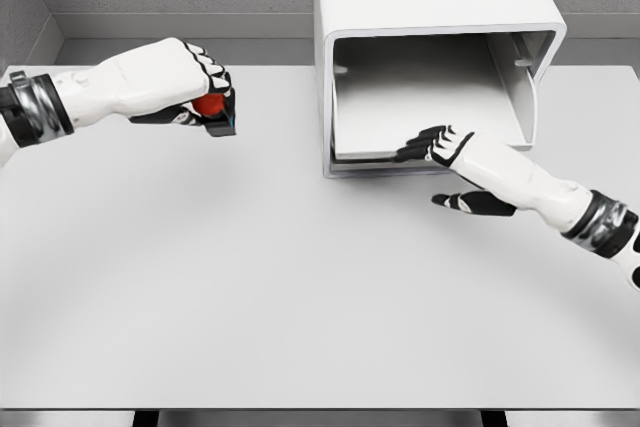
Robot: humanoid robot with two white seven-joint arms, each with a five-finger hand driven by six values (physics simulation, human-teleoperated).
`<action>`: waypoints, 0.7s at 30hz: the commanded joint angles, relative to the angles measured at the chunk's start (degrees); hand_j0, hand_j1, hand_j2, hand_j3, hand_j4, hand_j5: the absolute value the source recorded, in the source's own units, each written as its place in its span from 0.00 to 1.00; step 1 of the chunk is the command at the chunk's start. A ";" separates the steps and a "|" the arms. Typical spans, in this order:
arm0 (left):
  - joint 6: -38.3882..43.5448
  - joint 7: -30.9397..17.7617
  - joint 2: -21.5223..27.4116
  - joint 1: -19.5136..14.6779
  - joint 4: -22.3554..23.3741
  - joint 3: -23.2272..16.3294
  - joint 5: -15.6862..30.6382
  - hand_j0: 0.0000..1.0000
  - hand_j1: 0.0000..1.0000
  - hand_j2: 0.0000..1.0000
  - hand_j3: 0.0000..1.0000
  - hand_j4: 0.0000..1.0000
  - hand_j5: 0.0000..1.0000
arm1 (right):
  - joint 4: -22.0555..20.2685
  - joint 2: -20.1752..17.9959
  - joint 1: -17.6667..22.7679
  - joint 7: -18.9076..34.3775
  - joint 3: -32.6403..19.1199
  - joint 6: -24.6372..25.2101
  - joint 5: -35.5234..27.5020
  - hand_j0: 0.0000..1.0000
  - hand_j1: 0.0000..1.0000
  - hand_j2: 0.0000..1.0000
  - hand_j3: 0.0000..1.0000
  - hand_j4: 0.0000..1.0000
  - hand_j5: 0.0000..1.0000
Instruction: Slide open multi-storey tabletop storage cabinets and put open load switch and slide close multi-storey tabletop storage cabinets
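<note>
The load switch (212,107), a small red and dark part, sits in the left hand (165,82), held above the left part of the bench (300,297) and well apart from the cabinet. The fingers (215,72) of that hand are curled tight around it, so only its red top and one dark corner show; its full shape cannot be made out.

One storage cabinet (430,7) stands at the far middle of the bench, white, its front open onto a grey hollow. A single flat tray or drawer bottom (420,112) lies inside; how many storeys it has cannot be told, and its top is cut off by the picture's edge.

The right hand (450,152) reaches to the cabinet's lower front lip, its fingers (420,147) stretched out and apart, the tips resting at the edge of the tray, the thumb hanging below. It grips nothing.

Two arms, one switch, one cabinet. The near and middle bench is bare, and its front edge runs along the bottom of the view.
</note>
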 commanded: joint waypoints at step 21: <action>0.17 0.04 -4.78 -0.09 -3.20 0.99 0.84 0.41 0.41 0.41 0.41 0.41 0.41 | -6.82 -8.82 0.53 -0.20 -2.83 0.00 -4.90 0.70 0.70 0.70 0.70 0.70 0.70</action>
